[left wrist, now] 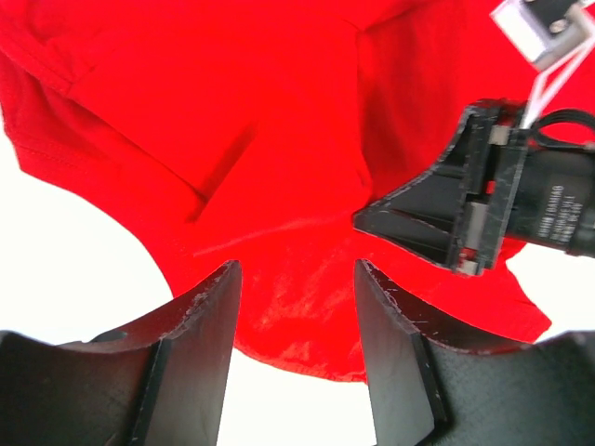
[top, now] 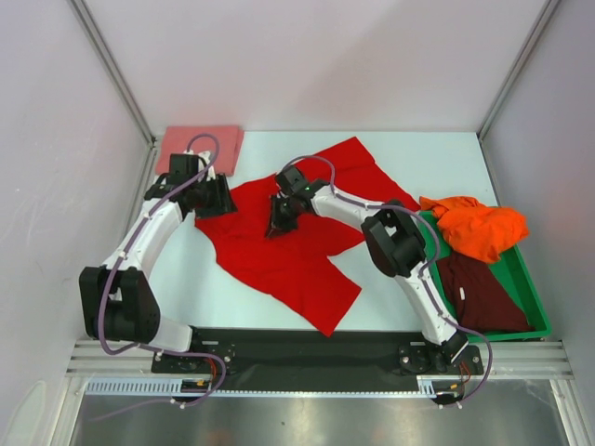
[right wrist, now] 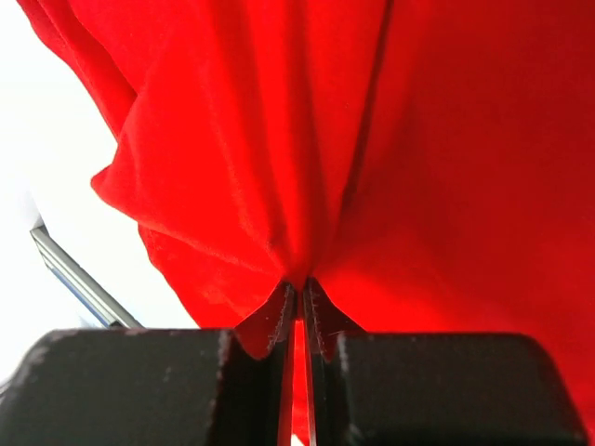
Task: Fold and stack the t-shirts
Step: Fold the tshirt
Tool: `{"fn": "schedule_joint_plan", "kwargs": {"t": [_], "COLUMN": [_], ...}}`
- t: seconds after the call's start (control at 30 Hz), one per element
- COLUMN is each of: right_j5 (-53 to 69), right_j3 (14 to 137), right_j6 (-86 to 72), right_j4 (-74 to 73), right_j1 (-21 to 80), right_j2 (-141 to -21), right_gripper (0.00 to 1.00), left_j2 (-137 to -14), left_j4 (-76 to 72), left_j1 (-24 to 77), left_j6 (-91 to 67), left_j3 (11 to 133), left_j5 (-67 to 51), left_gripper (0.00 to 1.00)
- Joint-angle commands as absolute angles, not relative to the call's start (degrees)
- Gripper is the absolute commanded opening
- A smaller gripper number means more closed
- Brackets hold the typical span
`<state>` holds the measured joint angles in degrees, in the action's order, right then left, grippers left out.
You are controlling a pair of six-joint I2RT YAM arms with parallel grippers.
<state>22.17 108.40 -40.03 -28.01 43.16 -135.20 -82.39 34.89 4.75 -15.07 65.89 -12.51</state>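
The bright red t-shirt (top: 296, 262) lay spread at mid-table, its middle bunched and clamped in the right gripper (right wrist: 297, 295). The left gripper (left wrist: 296, 279) hung over its left edge, fingers apart. A salmon-pink shirt (top: 200, 147) sat back left. Orange (top: 479, 228) and maroon (top: 479, 293) shirts filled the green bin (top: 522, 279) on the right.

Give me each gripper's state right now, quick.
Left gripper: open, jaws apart over the red t-shirt, holding nothing.
Right gripper: closed, pinching a fold of the red t-shirt.
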Motion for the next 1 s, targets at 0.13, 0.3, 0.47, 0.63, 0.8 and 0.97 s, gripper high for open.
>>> {"fn": "schedule_joint_plan", "kwargs": {"t": [0.13, 0.3, 0.47, 0.63, 0.8, 0.97], "right_j5": [21.3, 22.7, 23.5, 22.2, 24.4, 22.7], "right_j3": [114.6, 117.2, 118.6, 120.9, 120.1, 111.5], "right_j6": [-35.0, -33.3, -31.6, -28.3, -24.7, -23.4], "right_j4": [-35.6, -37.8, -40.0, -45.0, -48.2, -42.6], "right_j1": [41.8, 40.6, 39.0, 39.0, 39.4, 38.5], "right_j2": [-130.5, -131.4, -132.5, -133.4, -131.5, -126.5], "right_gripper": [0.09, 0.11, 0.14, 0.28, 0.39, 0.43], "left_j2": [-84.1, -85.5, -85.6, -84.0, -79.6, -75.6], "left_j4": [32.7, 32.3, 32.6, 32.7, 31.9, 27.9], "left_j1": [5.1, 5.2, 5.1, 5.0, 5.1, 5.1], "left_j6": [-16.1, -16.3, -16.3, -18.5, -20.9, -25.7], "left_j3": [65.2, 65.0, 64.3, 62.2, 57.1, 48.6], "left_j5": [-14.5, -14.7, -13.8, -15.0, -17.5, -17.8], "left_gripper": [0.57, 0.57, 0.58, 0.58, 0.58, 0.60]}}
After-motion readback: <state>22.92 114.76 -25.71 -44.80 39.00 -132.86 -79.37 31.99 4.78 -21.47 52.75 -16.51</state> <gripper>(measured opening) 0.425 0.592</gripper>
